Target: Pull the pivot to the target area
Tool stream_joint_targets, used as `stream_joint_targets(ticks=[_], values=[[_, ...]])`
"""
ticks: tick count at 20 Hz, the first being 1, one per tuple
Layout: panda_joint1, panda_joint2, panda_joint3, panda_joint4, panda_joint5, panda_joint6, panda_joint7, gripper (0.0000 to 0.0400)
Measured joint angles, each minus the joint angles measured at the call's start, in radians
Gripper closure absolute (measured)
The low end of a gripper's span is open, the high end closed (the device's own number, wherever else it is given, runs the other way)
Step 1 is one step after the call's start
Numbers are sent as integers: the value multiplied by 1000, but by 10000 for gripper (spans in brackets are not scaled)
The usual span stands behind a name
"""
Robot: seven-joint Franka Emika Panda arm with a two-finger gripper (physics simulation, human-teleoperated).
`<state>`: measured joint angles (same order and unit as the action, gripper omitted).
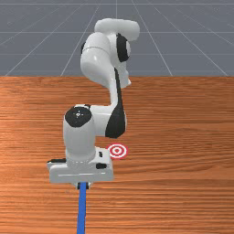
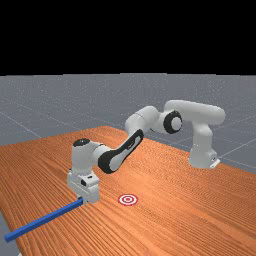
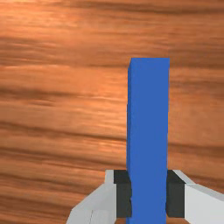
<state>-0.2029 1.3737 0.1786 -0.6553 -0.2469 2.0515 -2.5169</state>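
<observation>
Blue bar [image 1: 82,210] stretches from the front view's bottom edge to the robot's gripper [image 1: 82,185], its two fingers parted by the bar's width and clasping both sides. Apart from the bar, toward the front view's right, a red-and-white target [image 1: 117,151] marks the wooden table [image 1: 183,137].

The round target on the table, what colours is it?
Red and white rings; the target shows best in the front view.
</observation>
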Motion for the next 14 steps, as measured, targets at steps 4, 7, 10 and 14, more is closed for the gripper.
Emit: stream_joint_targets(ticks=[4,7,10,14], values=[[-7,-37,-4,-76,-10,59,14,303],[8,-3,-26,-1,12,-2,163,301],[18,-34,-67,-49,55,-3,491,285],[23,-158,-108,-279,96,90,703,279]])
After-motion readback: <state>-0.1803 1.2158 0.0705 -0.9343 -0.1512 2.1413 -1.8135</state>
